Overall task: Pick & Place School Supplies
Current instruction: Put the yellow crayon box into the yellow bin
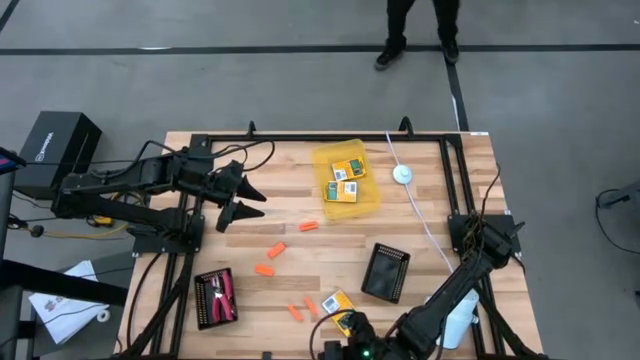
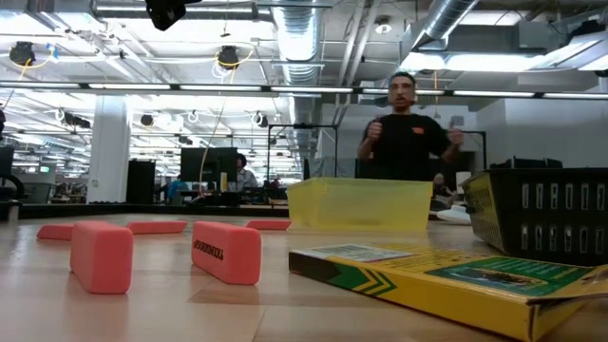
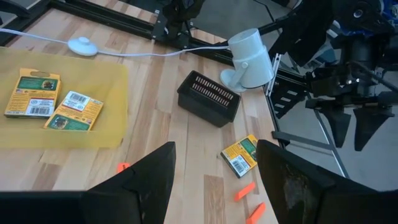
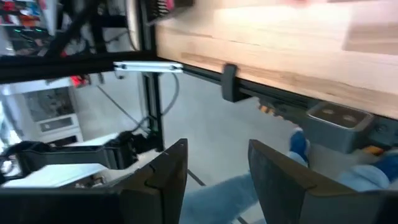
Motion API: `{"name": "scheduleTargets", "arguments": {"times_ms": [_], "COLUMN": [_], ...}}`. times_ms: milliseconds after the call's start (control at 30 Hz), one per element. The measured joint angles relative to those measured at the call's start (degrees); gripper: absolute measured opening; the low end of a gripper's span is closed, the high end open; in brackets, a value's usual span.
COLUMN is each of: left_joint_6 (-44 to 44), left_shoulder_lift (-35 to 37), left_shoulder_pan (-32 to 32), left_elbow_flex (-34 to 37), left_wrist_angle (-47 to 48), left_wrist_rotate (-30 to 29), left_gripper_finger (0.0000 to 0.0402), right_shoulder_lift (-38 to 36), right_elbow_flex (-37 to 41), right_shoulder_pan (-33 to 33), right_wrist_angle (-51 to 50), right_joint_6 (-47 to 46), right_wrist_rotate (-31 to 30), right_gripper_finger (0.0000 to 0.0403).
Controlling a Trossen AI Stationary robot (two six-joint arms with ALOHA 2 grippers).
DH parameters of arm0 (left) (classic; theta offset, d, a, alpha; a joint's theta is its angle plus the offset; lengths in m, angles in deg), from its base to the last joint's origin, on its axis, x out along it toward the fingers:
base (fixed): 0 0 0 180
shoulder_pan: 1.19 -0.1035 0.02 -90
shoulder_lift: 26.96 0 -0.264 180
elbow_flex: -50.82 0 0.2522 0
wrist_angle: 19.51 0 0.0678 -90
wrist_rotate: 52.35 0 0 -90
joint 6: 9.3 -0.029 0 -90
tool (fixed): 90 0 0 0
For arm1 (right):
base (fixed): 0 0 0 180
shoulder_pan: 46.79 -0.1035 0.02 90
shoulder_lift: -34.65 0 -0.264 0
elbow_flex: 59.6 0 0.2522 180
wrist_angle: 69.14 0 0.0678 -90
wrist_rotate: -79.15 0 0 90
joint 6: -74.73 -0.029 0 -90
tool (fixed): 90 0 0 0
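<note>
I have the left claw (image 1: 243, 199) hovering over the left part of the wooden slatted surface (image 1: 430, 210), its two dark fingers spread wide and holding nothing. My right claw (image 4: 217, 168) sits past the near edge of the surface, pointing down at the floor, also spread wide and empty. Two small flat yellow-and-green card boxes (image 1: 347, 178) lie inside the translucent yellow tray (image 1: 366, 205) at the far middle. A third yellow-and-green card box (image 1: 336, 303) lies on the bare wood near the near edge, just beside the right arm. Short orange sticks (image 1: 276, 249) are scattered across the middle of the surface. The red-handled plier-like tool (image 1: 226, 291) rests in a black ribbed tray (image 1: 213, 314) at the near left; another black ribbed tray (image 1: 386, 271) stands right of centre.
</note>
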Motion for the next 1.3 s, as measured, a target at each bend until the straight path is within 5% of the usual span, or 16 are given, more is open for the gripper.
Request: {"name": "scheduleTargets", "arguments": {"times_ms": [367, 533, 1067, 1300], "left_joint_6": [-0.22, -0.28, -0.08, 1.27], "left_shoulder_lift": [0.0, 0.0, 0.0, -0.04], "left_shoulder_pan": [-0.09, -0.11, -0.11, -0.11], "left_elbow_flex": [0.0, 0.0, -0.02, -0.02], "left_wrist_angle": [-0.02, -0.02, -0.02, 0.0], "left_wrist_rotate": [-0.02, -0.02, -0.02, -0.02], "left_gripper_finger": [0.022, 0.022, 0.022, 0.022], "right_shoulder_lift": [0.0, 0.0, 0.45, 5.9], "right_elbow_flex": [0.0, 0.0, -0.05, -0.13], "right_shoulder_pan": [2.23, 1.72, 0.43, 0.14], "right_wrist_angle": [3.53, -2.71, -18.83, -16.34], "right_joint_6": [5.11, -0.27, -2.38, -3.93], "right_wrist_rotate": [-1.86, -1.66, 6.14, 10.61], "right_gripper_finger": [0.0159, 0.0159, 0.0159, 0.0159]}}
